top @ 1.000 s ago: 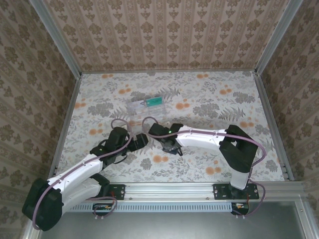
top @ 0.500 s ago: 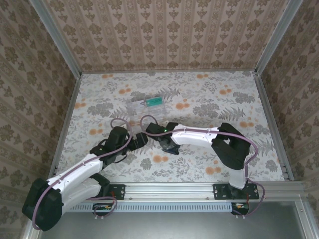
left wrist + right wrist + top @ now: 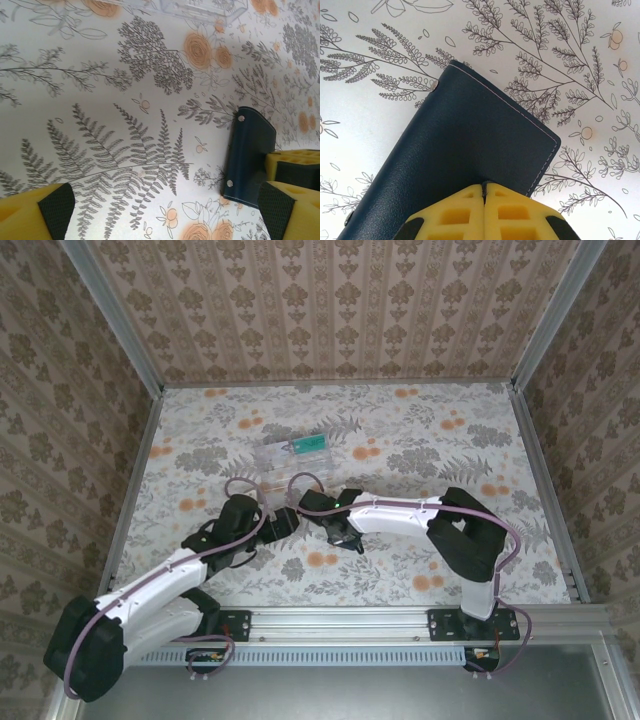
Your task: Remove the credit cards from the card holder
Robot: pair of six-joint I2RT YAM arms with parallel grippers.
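The floral worktop point(image 3: 420, 440) carries a clear plastic box point(image 3: 293, 456) left of centre, toward the far side, with a teal-green card point(image 3: 308, 444) showing inside it. Nearer, about mid-worktop, lies the closed navy card holder point(image 3: 465, 145). The right claw point(image 3: 483, 200) has its yellow pads pressed fully together, tips against the card holder's cover. Just left of it, the left claw point(image 3: 166, 206) gapes wide, gripping nothing.

Our left arm point(image 3: 155, 588) and right arm point(image 3: 398, 514) are white, with black joints point(image 3: 240, 515) and mauve cables point(image 3: 240, 481); yellow foam pads point(image 3: 465, 217) line our right hand point(image 3: 483, 187).
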